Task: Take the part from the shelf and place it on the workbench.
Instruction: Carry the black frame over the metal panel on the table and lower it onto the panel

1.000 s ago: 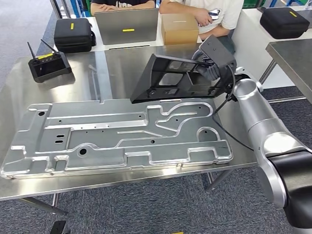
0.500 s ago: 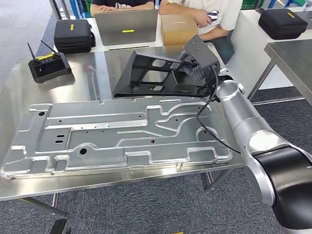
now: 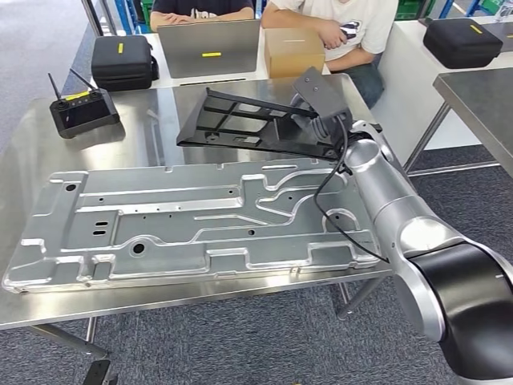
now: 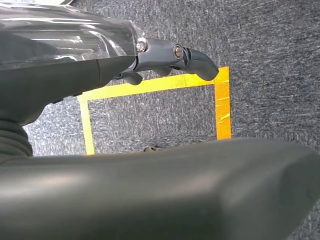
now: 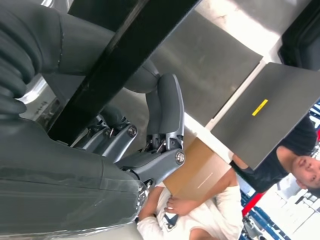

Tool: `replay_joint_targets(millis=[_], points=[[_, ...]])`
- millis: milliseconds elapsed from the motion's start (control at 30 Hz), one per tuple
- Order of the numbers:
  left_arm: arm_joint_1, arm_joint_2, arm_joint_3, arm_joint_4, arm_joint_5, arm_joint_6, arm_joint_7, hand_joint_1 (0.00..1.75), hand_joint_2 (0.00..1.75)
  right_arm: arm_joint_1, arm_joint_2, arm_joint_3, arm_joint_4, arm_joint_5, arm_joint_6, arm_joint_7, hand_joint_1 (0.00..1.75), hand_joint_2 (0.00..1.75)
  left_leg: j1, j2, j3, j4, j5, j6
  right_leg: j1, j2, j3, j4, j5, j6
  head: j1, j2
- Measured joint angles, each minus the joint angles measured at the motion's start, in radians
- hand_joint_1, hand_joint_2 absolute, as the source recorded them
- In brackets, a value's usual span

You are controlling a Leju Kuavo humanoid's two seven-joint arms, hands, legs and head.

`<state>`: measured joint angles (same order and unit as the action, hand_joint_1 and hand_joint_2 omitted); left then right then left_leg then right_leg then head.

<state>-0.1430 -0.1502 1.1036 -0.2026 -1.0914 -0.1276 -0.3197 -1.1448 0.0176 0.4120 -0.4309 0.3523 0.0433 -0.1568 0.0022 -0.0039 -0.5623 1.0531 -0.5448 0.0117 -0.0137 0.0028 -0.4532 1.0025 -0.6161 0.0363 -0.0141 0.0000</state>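
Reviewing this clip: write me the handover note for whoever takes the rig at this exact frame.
Right hand: grips the black frame part by its right end; in the right wrist view its fingers wrap a bar of the part.
Left hand: holds nothing, hanging over carpet marked with yellow tape.
Part: over the back of the steel workbench, behind the large stamped metal panel, tilted. Whether its far left edge touches the bench I cannot tell.
Done: part taken from the shelf and brought to the bench.
Left: set it flat, release, withdraw the right arm.
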Motion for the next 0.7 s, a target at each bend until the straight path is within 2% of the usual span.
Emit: replay_joint_targets(millis=[33,333,467,700], points=[[0.0,0.0,0.0,0.0,0.002,0.001,0.0,0.0,1.75,0.003,0.002,0.0,0.003,0.002,-0.001,0.0,0.0,0.0,0.0,0.0,0.001,0.0,0.0,0.0,0.0,0.0,0.001,0.0,0.0,0.0,0.0,0.0],[0.003,0.0,0.0,0.0,0.004,0.011,-0.004,0.0,1.75,0.044,0.008,-0.015,0.024,0.014,-0.005,-0.002,0.0,0.0,-0.001,0.0,0.004,0.0,0.001,0.001,0.0,0.0,0.005,0.0,0.001,0.0,0.0,0.0],[0.004,0.0,-0.001,0.0,0.003,0.012,-0.005,0.0,0.0,0.048,0.005,-0.028,0.03,0.021,-0.006,-0.003,0.0,0.0,-0.001,0.002,0.005,0.001,0.0,0.001,0.0,0.002,0.005,0.0,0.001,-0.001,0.0,0.0],[0.004,0.0,-0.006,0.0,0.003,0.017,0.009,0.0,0.0,0.082,0.005,-0.04,0.041,0.026,0.005,0.0,0.0,0.0,0.0,0.005,0.005,0.001,0.0,0.0,0.0,0.003,0.004,0.0,0.001,-0.001,0.0,0.0]])
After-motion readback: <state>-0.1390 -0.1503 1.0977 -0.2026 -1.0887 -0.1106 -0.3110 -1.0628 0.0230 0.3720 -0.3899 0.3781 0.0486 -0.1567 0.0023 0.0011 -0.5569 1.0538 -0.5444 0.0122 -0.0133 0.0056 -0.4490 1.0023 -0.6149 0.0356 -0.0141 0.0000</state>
